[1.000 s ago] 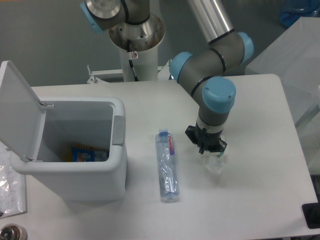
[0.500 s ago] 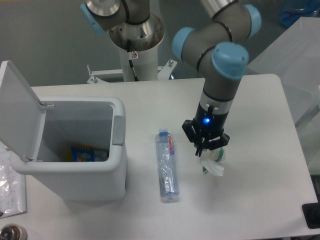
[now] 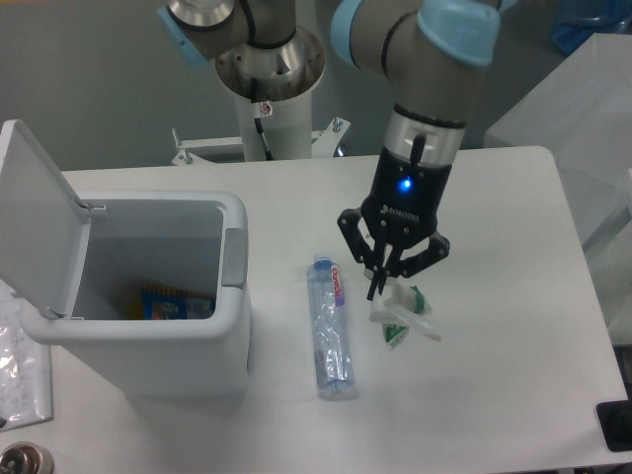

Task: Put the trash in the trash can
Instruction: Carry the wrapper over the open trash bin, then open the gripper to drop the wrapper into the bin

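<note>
My gripper (image 3: 386, 283) hangs above the table right of centre, shut on a crumpled clear plastic wrapper (image 3: 403, 316) with a green bit, which dangles below the fingertips off the table. A crushed clear plastic bottle (image 3: 330, 326) with a blue cap and label lies flat on the table, to the left of the gripper. The white trash can (image 3: 233, 296) stands at the left with its flip lid (image 3: 35, 222) raised open; a blue and yellow item (image 3: 166, 302) lies at its bottom.
The robot's white base column (image 3: 269, 104) rises behind the table's far edge. A clear plastic bag (image 3: 22, 370) and a round metal part (image 3: 20, 460) sit at the front left corner. A grey wrapped block (image 3: 583, 109) stands to the right.
The gripper has risen and shifted left, lifting the wrapper off the table. The bottle and trash can have not moved.
</note>
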Action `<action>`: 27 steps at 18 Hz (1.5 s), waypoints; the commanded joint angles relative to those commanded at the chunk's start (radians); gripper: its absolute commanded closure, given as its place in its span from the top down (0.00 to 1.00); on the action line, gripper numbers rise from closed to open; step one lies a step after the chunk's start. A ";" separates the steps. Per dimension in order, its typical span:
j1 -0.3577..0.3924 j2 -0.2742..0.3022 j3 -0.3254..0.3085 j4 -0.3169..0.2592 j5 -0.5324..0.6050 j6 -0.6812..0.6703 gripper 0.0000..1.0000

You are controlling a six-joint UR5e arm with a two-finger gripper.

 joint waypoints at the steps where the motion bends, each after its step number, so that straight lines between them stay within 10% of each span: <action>1: -0.003 0.015 -0.002 -0.002 -0.012 -0.006 0.00; 19: -0.233 0.138 -0.044 0.003 -0.049 -0.187 0.02; 23: -0.250 0.138 -0.060 0.005 -0.048 -0.180 0.30; 26: -0.256 0.140 -0.060 0.011 -0.046 -0.173 0.93; 27: -0.256 0.137 -0.058 0.011 -0.045 -0.169 1.00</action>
